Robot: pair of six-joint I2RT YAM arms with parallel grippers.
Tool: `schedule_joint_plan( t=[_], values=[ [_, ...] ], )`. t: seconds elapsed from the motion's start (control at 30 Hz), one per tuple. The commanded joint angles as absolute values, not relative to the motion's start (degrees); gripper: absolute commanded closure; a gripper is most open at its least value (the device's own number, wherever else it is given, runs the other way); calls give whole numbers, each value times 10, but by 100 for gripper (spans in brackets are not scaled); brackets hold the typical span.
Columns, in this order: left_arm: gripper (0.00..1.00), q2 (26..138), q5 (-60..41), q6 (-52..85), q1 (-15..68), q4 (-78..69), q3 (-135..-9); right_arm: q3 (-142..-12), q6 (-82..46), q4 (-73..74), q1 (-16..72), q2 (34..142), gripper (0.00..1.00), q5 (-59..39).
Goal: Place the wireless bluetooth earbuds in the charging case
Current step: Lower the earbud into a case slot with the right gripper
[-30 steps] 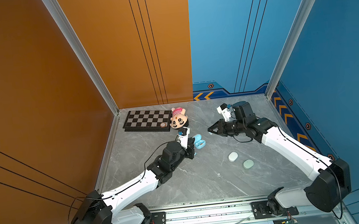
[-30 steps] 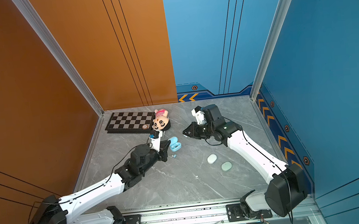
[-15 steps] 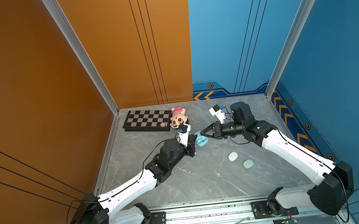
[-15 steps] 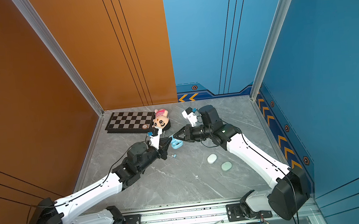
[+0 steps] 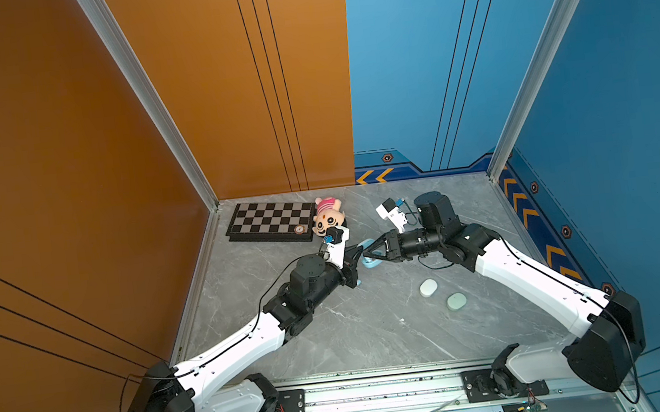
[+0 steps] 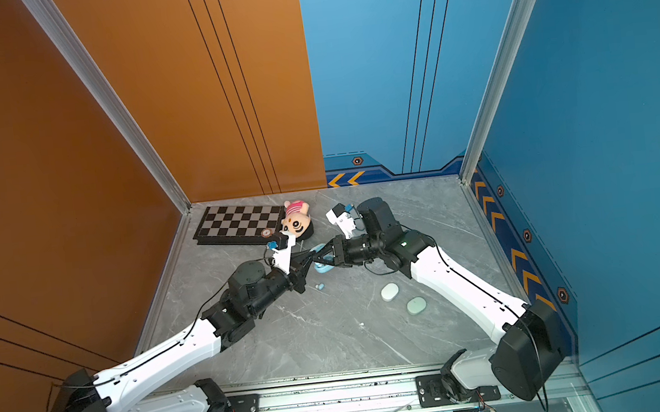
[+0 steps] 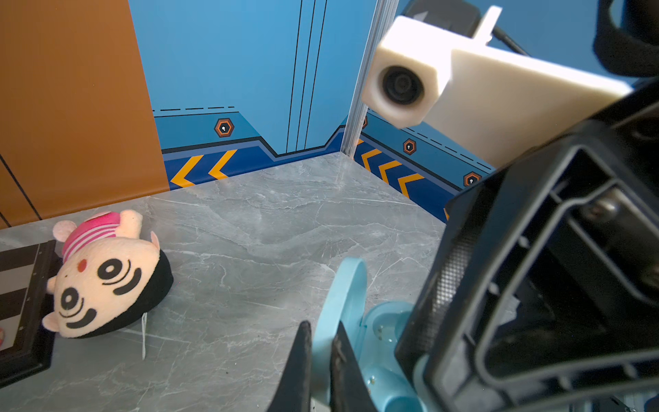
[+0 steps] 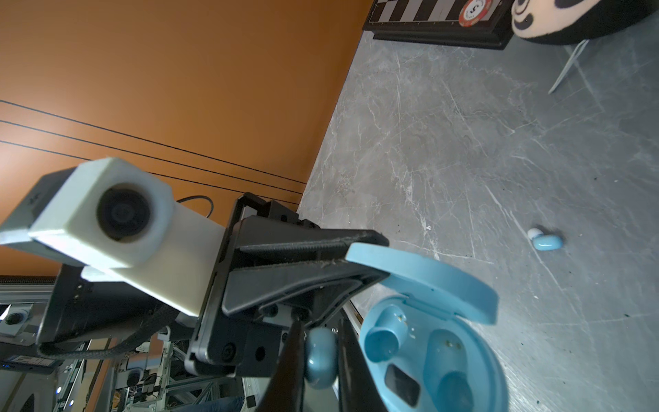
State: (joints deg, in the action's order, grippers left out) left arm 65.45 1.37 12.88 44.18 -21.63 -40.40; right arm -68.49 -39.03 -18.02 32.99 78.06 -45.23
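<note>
As right arm swung in, right fingers [image 8: 290,364]: nipped on blue earbud [image 8: 321,356], beside open charging case [image 8: 433,360].
left fingers [image 7: 302,360]: clamped on lid [image 7: 347,296].
task: insertion looks imminent.

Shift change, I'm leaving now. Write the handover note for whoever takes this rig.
Left gripper: shut on the lid of the open blue charging case.
Right gripper: shut on a blue earbud, right beside the case.
Both sockets look empty; nothing seated yet.
Second blue earbud lies loose on the table.
White case and mint case lie apart, apparently closed.
To do: seat both earbuds.
</note>
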Motion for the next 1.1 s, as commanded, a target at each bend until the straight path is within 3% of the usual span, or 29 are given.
schedule_joint_plan(
  t=[0.0,0.43,0.8,1.07],
  values=[
    [100,643,-3,117,437,-230,-425,-680,-367,-194,331,787,89,-449],
    [100,637,-4,117,437,-230,-428,-680,-349,-200,332,802,89,-422],
    [100,638,-2,113,433,-230,-429,-683,-317,-235,328,788,71,-397],
    [100,640,-3,109,432,-229,-432,-697,-313,-243,328,783,68,-389]
  ],
)
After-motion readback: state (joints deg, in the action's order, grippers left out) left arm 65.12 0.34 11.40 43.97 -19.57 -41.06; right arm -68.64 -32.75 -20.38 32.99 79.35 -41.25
